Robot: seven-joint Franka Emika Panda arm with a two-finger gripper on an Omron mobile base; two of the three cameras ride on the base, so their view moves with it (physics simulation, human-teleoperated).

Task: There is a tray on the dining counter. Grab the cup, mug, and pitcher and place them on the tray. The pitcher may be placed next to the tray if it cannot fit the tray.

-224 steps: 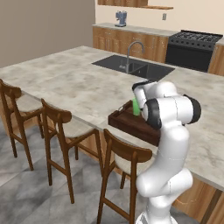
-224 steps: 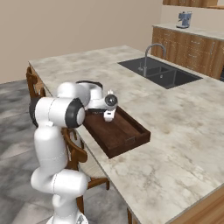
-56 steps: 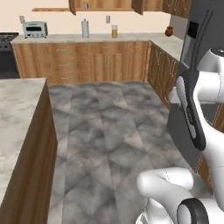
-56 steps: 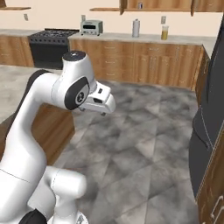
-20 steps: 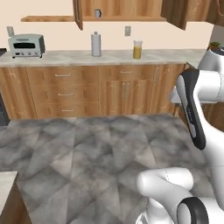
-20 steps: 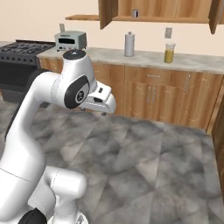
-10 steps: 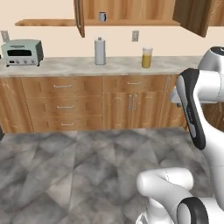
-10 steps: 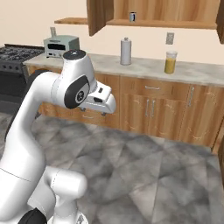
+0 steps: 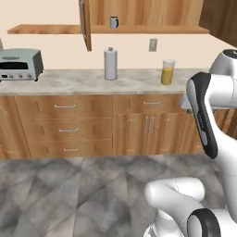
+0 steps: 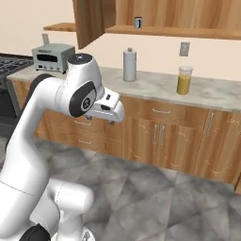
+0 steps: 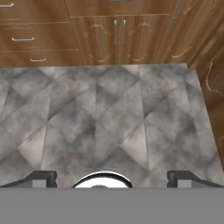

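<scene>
Hand view: jaws (image 11: 112, 177) spread wide (nothing held) — pitcher (image 10: 184, 80) out of view.

I see the pitcher (image 9: 168, 72) right of centre on the wall counter (image 9: 69, 83), the metal canister (image 9: 110, 64) mid-frame, the toaster oven (image 9: 18, 65) far left.

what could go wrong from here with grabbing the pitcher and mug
The pitcher is clear glass and full of orange liquid; a tilted or off-centre grip could spill it or let it slip.

The mug sits high on a shelf inside the cabinet, beside the open door; the arm could clip the door or shelf edge reaching up.

A grey canister stands on the same counter; it could be mistaken for the pitcher.
</scene>
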